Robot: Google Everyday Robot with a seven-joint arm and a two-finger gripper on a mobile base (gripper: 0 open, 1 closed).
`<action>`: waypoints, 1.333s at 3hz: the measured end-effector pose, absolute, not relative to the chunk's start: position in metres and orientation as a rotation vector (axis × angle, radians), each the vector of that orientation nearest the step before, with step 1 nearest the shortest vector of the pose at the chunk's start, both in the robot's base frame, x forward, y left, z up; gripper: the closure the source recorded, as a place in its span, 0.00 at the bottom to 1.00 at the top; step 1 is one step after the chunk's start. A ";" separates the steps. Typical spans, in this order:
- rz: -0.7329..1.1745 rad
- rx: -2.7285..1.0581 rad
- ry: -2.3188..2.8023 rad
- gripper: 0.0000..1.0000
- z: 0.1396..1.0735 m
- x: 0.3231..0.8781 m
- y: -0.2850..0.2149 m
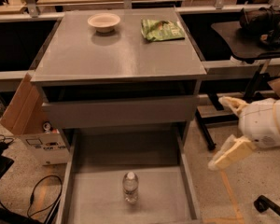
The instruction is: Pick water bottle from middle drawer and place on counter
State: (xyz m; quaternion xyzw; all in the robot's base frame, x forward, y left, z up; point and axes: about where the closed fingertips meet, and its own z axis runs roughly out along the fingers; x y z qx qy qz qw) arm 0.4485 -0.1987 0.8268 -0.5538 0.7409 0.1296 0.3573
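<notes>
The desk (116, 55) was a matte grey with a dull metallic sheen. On it, the bowl (104, 21) was cream-white and the snack bag (162, 29) green with pale printed patches. The middle drawer (98, 199) was plain grey, unpatterned. The water bottle (130, 187) was clear, with a white cap and a pale label band. The jaws, spread apart at the right of the view beside the open drawer, were cream-yellow; the arm shell (263, 122) behind them was white. The cardboard box (21, 106) was brown. The floor (18, 181) was speckled beige, crossed by a black cable (42, 195) and an orange line (231, 195). The side table (242, 36) was black.
</notes>
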 end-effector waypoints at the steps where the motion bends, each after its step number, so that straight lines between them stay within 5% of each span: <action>1: 0.470 -1.433 1.805 0.00 0.758 0.463 -0.161; 4: 0.711 -1.382 1.645 0.00 0.621 0.465 -0.095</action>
